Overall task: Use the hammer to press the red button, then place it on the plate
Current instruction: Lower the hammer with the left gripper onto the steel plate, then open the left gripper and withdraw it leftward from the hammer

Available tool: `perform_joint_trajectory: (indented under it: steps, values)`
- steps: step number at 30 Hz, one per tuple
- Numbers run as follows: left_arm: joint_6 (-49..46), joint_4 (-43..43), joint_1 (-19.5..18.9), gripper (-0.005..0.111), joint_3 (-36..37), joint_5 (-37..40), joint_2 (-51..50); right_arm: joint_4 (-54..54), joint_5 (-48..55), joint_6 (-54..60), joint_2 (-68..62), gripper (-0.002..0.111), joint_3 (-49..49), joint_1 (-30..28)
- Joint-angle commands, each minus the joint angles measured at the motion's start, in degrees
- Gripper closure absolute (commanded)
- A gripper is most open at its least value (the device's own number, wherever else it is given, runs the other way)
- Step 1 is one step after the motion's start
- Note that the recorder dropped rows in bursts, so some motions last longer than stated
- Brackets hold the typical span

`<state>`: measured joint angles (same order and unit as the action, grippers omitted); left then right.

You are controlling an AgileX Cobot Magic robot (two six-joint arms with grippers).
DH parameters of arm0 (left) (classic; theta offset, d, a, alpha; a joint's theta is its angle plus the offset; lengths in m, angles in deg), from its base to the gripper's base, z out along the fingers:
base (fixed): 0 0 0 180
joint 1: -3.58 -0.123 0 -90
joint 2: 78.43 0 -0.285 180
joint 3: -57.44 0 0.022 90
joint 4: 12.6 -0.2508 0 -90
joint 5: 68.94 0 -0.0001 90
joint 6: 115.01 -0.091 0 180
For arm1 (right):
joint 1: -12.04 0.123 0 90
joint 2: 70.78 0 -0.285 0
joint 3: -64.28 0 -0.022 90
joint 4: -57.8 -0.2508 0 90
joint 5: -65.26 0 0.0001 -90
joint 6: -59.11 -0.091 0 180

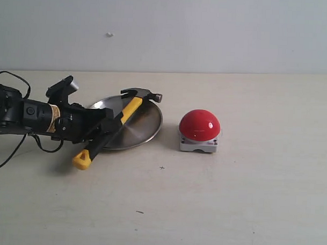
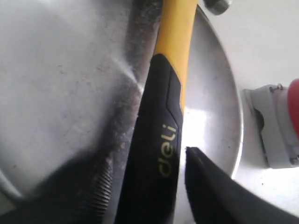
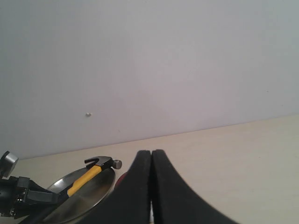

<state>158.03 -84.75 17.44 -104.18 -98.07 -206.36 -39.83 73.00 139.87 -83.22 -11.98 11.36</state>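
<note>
The hammer (image 1: pixel 130 108) lies across the plate (image 1: pixel 144 130), its dark head over the far rim and its looped yellow end sticking out past the near-left rim. My left gripper (image 1: pixel 108 123) straddles the black grip of the hammer (image 2: pixel 173 46) over the plate (image 2: pixel 70 70). It is open, and a bright gap shows between the handle and one finger (image 2: pixel 205 186). To the right of the plate stands the red button (image 1: pixel 199 125) on its grey base. My right gripper (image 3: pixel 152 151) is shut on nothing and is not in the exterior view; beyond it lie the hammer (image 3: pixel 88 175) and the plate (image 3: pixel 88 198).
A black cable (image 1: pixel 12 149) trails from the left arm onto the beige table (image 1: pixel 230 200) at the left edge. A plain white wall (image 1: pixel 210 27) closes the back. The button's grey base (image 2: pixel 275 126) shows just beyond the plate's rim.
</note>
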Motion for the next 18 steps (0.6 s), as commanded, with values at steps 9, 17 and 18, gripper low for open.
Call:
perform_joint_trajectory:
  steps: [9,17,18]
  values:
    - [-2.6,-0.7,-0.2,0.041,-2.2,1.0,2.7,0.0,0.4,0.0,-0.2,0.108,0.0,0.0]
    - [-2.4,-1.8,-0.2,0.088,-2.2,8.0,11.5,0.0,0.4,0.0,-0.2,0.108,0.0,0.0]
    - [-2.4,-1.8,-0.2,0.102,-1.5,8.0,12.7,0.0,0.4,0.0,-0.2,0.108,0.0,0.0]
